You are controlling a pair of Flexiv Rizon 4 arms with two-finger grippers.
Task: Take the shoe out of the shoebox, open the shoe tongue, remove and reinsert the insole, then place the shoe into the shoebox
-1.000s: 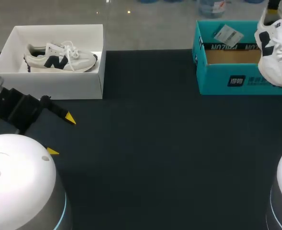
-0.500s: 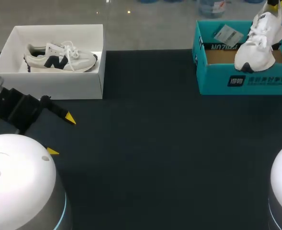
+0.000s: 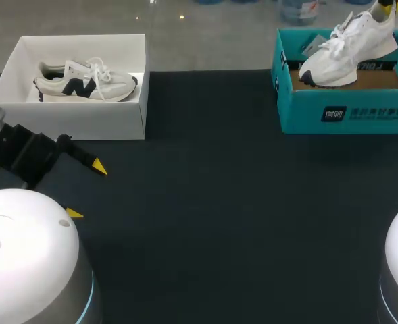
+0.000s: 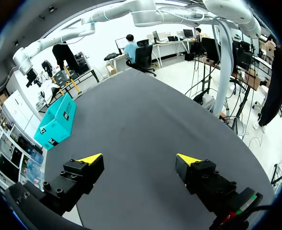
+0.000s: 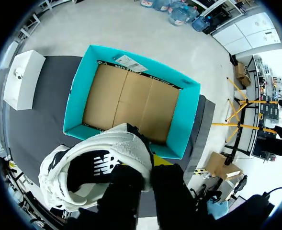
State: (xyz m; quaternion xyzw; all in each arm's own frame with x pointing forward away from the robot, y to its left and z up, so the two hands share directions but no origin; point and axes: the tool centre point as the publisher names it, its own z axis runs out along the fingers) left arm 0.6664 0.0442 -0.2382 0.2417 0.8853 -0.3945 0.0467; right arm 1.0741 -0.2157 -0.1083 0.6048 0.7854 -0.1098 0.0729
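I log from my screens: teal shoebox [image 3: 300,118], brown cardboard floor, white print on front; white shoe [image 3: 347,50], navy toe and side mark; white box [image 3: 77,125]; cream sneaker [image 3: 84,81], navy mark; black table [image 3: 219,223]; left gripper [image 3: 87,190] black, yellow-tipped.

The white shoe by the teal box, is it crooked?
Yes. The white lace-up shoe hangs tilted over the open teal cardboard shoebox, toe low and heel high, held at the heel by the right gripper rather than lying flat.

A dark table [image 3: 219,202] bears a white box [image 3: 77,125] and a teal shoebox [image 3: 300,115].
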